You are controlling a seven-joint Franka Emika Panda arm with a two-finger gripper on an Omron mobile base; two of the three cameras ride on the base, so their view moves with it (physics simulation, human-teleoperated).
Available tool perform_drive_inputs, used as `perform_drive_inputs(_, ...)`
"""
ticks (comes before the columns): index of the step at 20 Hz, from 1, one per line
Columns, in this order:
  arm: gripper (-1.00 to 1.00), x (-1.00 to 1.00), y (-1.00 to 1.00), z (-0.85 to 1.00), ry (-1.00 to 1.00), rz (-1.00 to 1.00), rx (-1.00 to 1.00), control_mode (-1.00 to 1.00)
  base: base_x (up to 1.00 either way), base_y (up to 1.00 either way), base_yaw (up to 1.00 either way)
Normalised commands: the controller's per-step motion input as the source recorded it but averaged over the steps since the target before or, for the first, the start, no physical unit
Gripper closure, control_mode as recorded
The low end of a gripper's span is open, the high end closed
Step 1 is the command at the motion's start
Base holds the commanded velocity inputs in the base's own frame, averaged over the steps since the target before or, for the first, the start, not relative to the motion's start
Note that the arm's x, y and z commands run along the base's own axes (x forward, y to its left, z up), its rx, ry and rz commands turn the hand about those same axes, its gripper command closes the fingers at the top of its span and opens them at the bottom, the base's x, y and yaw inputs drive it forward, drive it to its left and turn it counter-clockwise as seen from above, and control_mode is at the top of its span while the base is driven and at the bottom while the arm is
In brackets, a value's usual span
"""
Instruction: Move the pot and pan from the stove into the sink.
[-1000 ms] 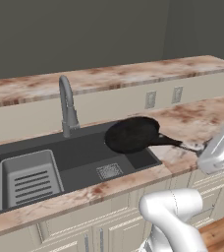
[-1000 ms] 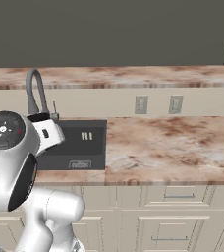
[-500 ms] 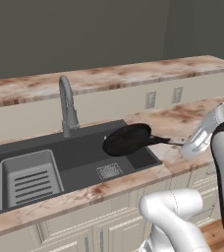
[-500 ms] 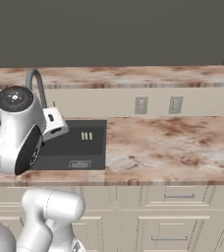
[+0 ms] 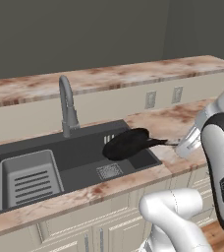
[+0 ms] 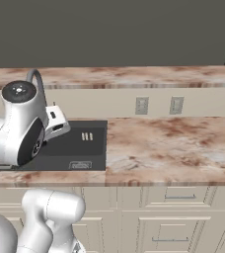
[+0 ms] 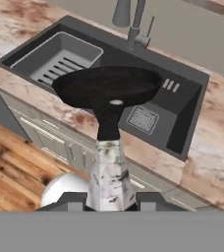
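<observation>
Hand view: fingers [image 7: 82, 199] mostly cut off

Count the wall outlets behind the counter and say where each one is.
2, side by side on the low wall behind the counter, right of the sink: left outlet, right outlet. The arm may hide others.

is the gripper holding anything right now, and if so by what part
Yes: the gripper is shut on the pan, gripping the pale tip of its long handle, with the pan's bowl out over the sink.
</observation>
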Motion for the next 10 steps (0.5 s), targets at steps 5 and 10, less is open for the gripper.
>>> perform_drive_inputs(5,1.00,0.34,0.22,-0.28,0.06,0.01,-0.05,-1.00,0.00,0.00,0.00)
perform_drive_inputs(10,1.00,0.42,0.27,-0.33,0.07,0.03,-0.03,-1.00,0.00,0.00,0.00)
